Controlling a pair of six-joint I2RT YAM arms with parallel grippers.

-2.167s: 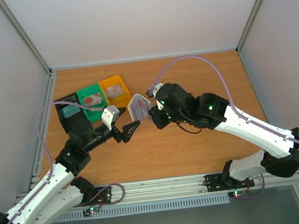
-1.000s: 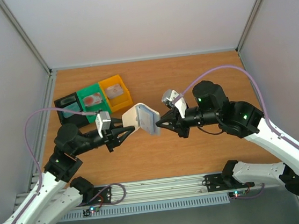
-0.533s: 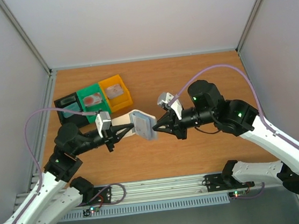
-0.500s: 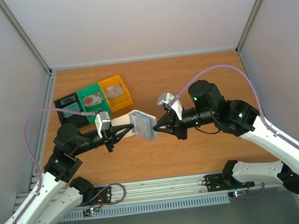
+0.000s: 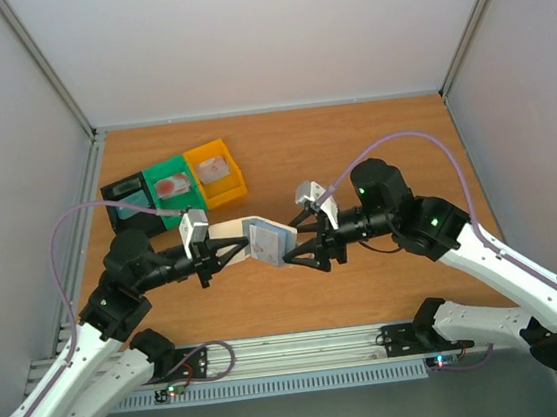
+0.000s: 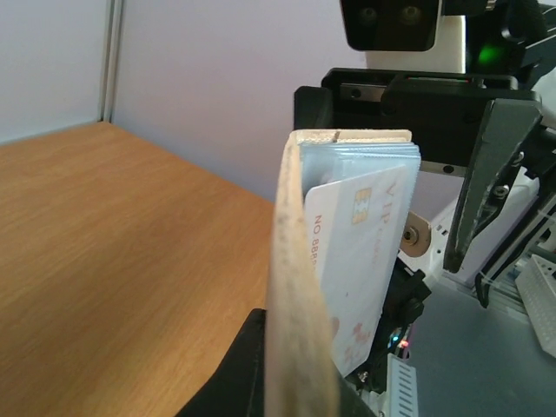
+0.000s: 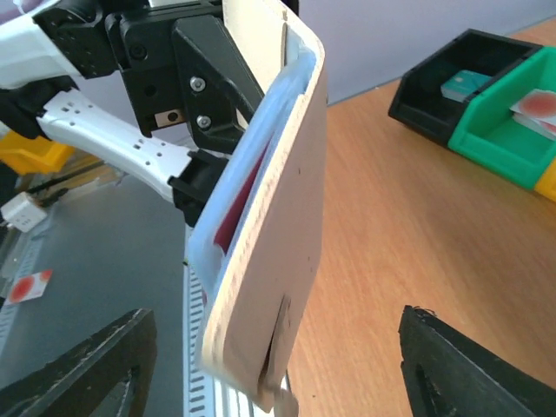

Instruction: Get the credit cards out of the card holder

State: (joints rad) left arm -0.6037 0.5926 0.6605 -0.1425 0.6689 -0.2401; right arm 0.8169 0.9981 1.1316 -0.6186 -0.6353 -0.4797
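The card holder (image 5: 265, 241) is a whitish folded sleeve held above the table between the two arms. My left gripper (image 5: 241, 249) is shut on its left edge. In the left wrist view the card holder (image 6: 292, 287) stands edge-on, with a pale bluish credit card (image 6: 365, 252) inside it and my left gripper (image 6: 295, 395) clamped low on it. My right gripper (image 5: 296, 249) is open around the holder's right end. In the right wrist view the card holder (image 7: 278, 234) stands between the wide-apart jaws of my right gripper (image 7: 278, 369), touching neither. A reddish credit card (image 7: 233, 215) shows in its fold.
Three small bins stand at the back left of the wooden table (image 5: 372, 147): black (image 5: 126, 210), green (image 5: 170, 187) and yellow (image 5: 215, 167), each with small items inside. The black bin (image 7: 452, 78) and green bin (image 7: 512, 130) also show in the right wrist view.
My right gripper has opened and let go of the card holder. The left gripper has shut on the holder, which now sits a little nearer the front.
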